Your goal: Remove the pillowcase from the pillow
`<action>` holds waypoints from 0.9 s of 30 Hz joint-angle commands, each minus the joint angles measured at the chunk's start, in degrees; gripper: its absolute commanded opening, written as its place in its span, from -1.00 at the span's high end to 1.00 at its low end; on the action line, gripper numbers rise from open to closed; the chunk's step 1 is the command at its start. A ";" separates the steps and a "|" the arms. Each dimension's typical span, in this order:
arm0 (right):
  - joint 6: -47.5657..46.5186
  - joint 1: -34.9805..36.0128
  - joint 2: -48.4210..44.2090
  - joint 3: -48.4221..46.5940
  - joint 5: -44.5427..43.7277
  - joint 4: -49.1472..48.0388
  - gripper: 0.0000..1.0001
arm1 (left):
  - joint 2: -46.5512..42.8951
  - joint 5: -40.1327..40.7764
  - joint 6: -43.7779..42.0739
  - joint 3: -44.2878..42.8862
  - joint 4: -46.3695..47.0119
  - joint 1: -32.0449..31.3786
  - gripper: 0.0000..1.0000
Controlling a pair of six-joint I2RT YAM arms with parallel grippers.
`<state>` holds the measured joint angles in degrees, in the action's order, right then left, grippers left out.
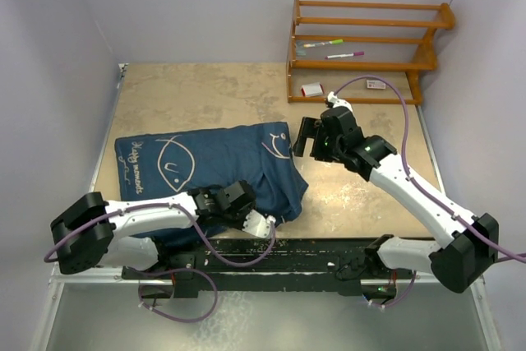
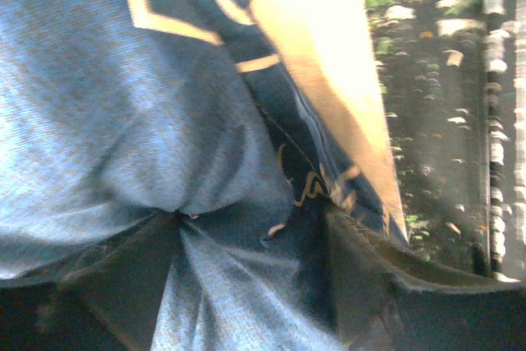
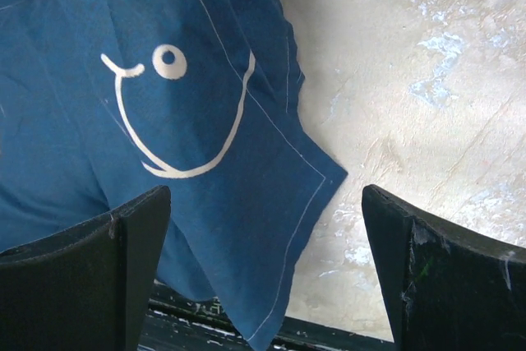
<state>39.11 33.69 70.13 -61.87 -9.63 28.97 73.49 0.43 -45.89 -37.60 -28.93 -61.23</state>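
The navy pillowcase (image 1: 214,166) with white line drawings lies flat on the left half of the table. It fills the left wrist view (image 2: 123,104) and its smiley corner shows in the right wrist view (image 3: 189,121). My left gripper (image 1: 249,211) is at its near right edge, shut on a bunch of the fabric (image 2: 246,232). A cream strip of the table shows beside the fabric there (image 1: 261,224); the pillow is hidden inside. My right gripper (image 1: 306,141) hovers open and empty over the pillowcase's right corner (image 3: 263,203).
A wooden rack (image 1: 366,51) stands at the back right with two markers (image 1: 345,55) and small boxes (image 1: 312,89) on it. A black rail (image 1: 312,256) runs along the near table edge. Walls close in the left and right sides.
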 commanded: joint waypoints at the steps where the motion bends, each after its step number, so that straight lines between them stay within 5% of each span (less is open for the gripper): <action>1: 1.34 -0.10 -2.18 0.77 -1.21 -3.30 -0.99 | 2.37 9.75 -0.44 5.15 9.65 0.06 1.00; 5: 1.52 -0.06 -2.35 0.77 1.59 -4.56 -0.99 | -8.25 5.30 0.10 1.68 1.67 1.74 1.00; 9: -1.49 -0.09 -3.94 1.83 3.34 -7.78 -0.99 | -16.14 -14.92 -1.98 -13.72 -12.71 14.58 1.00; 11: -4.87 0.07 -5.00 1.90 5.22 -9.51 -0.99 | -18.74 -18.60 -4.69 -20.20 -15.03 17.78 1.00; 18: -16.30 3.63 -13.27 9.41 5.80 -24.84 -0.99 | -8.73 -22.27 -0.69 -46.21 -29.38 24.08 1.00; 27: -25.08 11.06 -12.14 10.00 0.61 -29.23 -0.99 | -10.76 -22.02 0.14 -40.19 -33.22 25.81 1.00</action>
<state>19.11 42.57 58.35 -52.10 -9.54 5.21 64.14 -18.68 -47.22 -78.41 -62.15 -36.18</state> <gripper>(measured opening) 0.995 0.027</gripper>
